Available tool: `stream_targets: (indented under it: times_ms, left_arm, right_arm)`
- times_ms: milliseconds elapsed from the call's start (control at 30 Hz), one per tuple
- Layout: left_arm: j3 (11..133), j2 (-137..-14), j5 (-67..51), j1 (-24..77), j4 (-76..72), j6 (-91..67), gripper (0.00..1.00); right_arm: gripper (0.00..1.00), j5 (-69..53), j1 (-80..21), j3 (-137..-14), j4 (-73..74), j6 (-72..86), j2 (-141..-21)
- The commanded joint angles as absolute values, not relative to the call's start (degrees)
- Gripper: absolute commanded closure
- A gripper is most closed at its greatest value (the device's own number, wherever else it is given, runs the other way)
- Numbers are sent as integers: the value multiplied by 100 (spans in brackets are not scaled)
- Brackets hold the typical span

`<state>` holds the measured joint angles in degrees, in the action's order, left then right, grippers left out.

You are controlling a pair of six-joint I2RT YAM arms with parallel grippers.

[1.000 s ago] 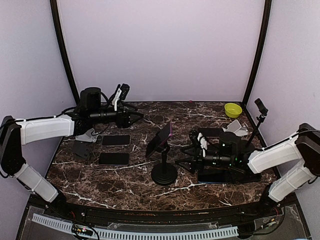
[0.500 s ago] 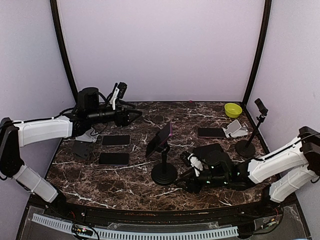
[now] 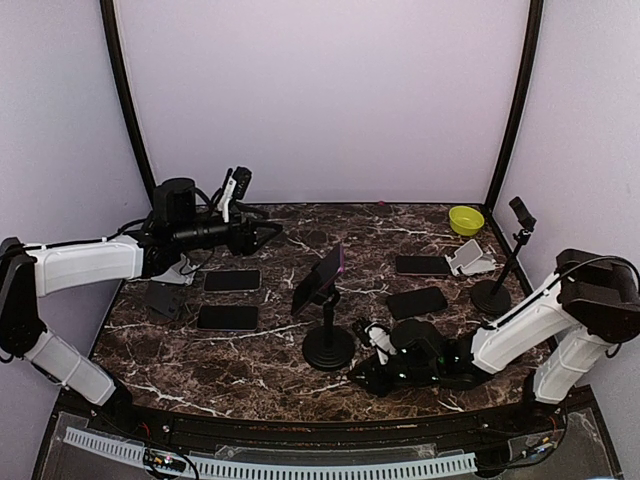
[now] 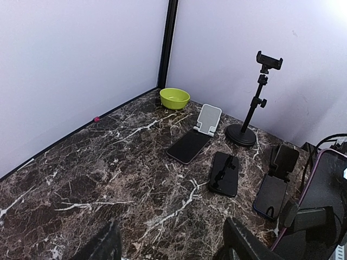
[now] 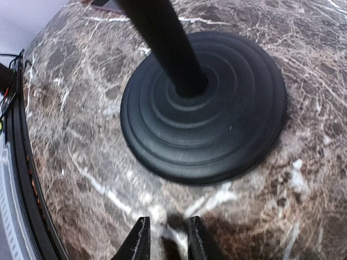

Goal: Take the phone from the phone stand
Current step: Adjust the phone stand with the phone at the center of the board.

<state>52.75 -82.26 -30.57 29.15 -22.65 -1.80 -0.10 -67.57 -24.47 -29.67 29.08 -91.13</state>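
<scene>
On the marble desk (image 3: 260, 345), the right tool (image 3: 362, 377), nearly closed and empty, has dropped beside the stand base (image 3: 328, 351), phone (image 3: 319, 279) still mounted.

Even, diffuse light is cast from above, and the lavender walls (image 3: 320, 100) are rendered bright and nearly shadowless. Only soft, short shadows are seen on the dark marble table (image 3: 270, 350) — a faint sheen is carried by its veining, without hard glare. The overhead view is slightly soft throughout. In the left wrist view, the nearest dark shapes at the bottom edge are blurred. The right wrist close-up is slightly soft, with the stand base (image 5: 203, 108) bulged by wide-angle distortion.
</scene>
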Motion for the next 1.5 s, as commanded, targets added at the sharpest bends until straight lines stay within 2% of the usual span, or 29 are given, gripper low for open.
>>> stream_targets:
  times_ms: [0, 433, 933, 1033, 1200, 1333, 1467]
  left_arm:
    - [5128, -7894, -3028, 2898, -2431, -211, 34]
    - [5037, -7818, -2979, 2874, -2296, -106, 34]
    - [4991, -7779, -3168, 2644, -1959, -352, 36]
    - [4933, -7737, -3156, 2635, -1939, -341, 36]
    - [4861, -7614, -2888, 2635, -1940, -371, 34]
    - [4731, -7505, -2742, 2627, -2198, -470, 32]
    - [4600, -7431, -2628, 2615, -2433, -587, 31]
  right_arm:
    - [77, 255, -6689, -2729, -3158, 3030, -9420]
    - [80, 63, -5977, -3036, -3257, 2827, -9709]
    - [78, -469, -5336, -3553, -3776, 2567, -10240]
    - [75, -666, -5176, -3660, -3914, 2459, -10168]
    - [55, -530, -5270, -3536, -3879, 2622, -9524]
    - [44, 426, -5926, -3198, -3967, 2776, -8915]
    - [40, 1313, -6365, -2890, -4747, 2994, -8933]
